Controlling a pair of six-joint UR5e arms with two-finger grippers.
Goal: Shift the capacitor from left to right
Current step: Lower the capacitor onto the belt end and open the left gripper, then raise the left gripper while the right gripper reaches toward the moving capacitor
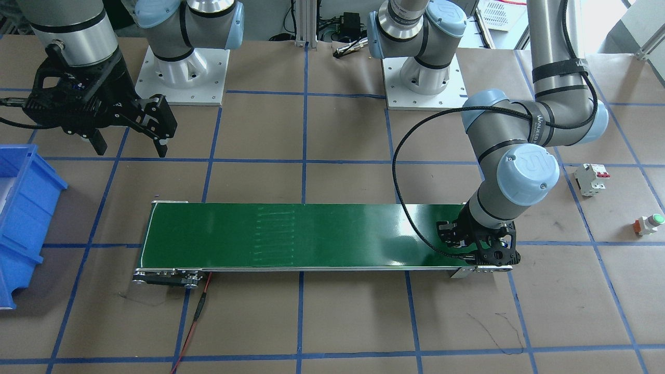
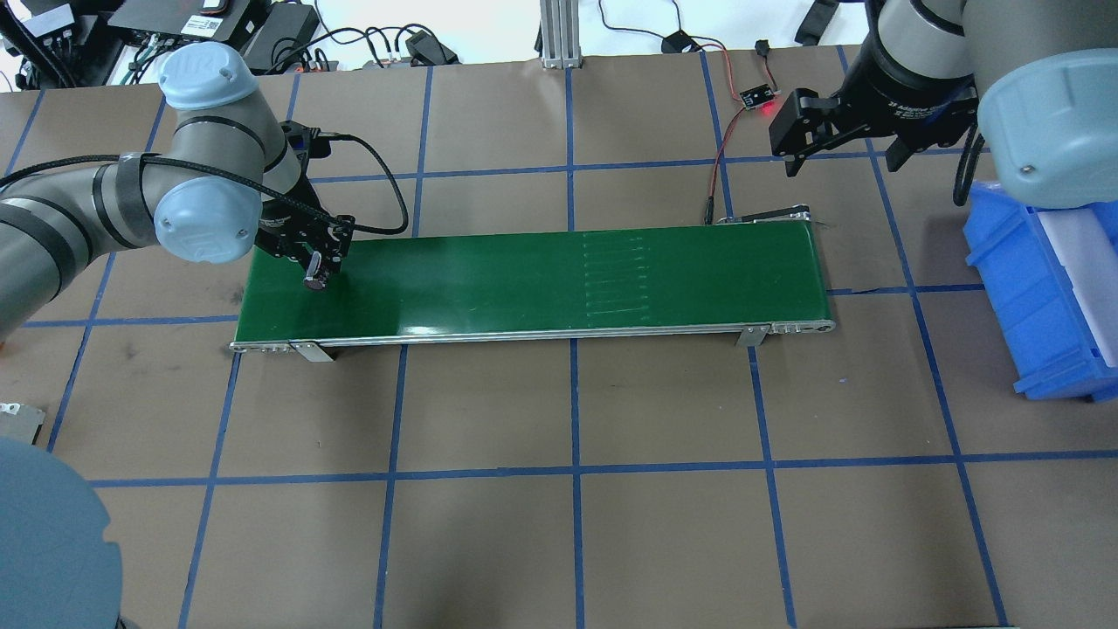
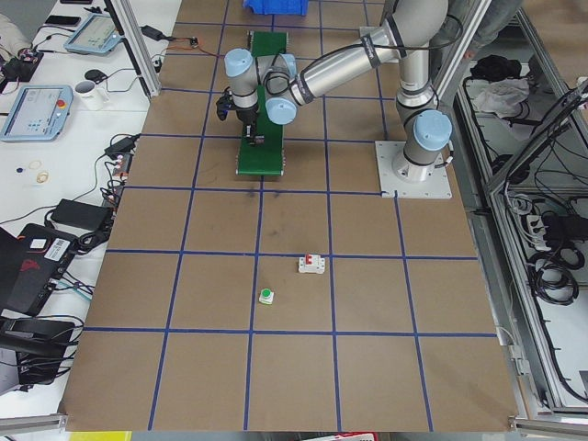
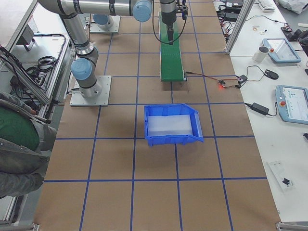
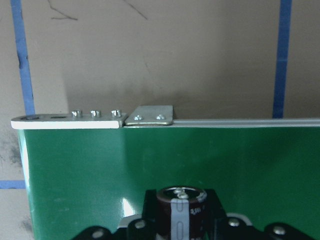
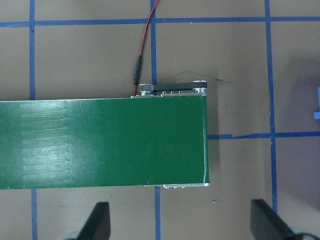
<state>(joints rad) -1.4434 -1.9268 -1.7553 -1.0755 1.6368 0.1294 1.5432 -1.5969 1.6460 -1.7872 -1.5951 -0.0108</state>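
The capacitor, a stubby dark cylinder with a pale stripe and a metal top, sits between the black fingers of my left gripper, which is shut on it. It hangs just over the left end of the green conveyor belt, and from overhead the capacitor pokes out below the fingertips. My right gripper hovers open and empty beyond the belt's right end. Its two fingers stand wide apart in the right wrist view.
A blue bin stands right of the belt. A white breaker and a green-capped button lie on the table on my left side. A red wire leads to the belt's motor end. A person stands at the table's edge.
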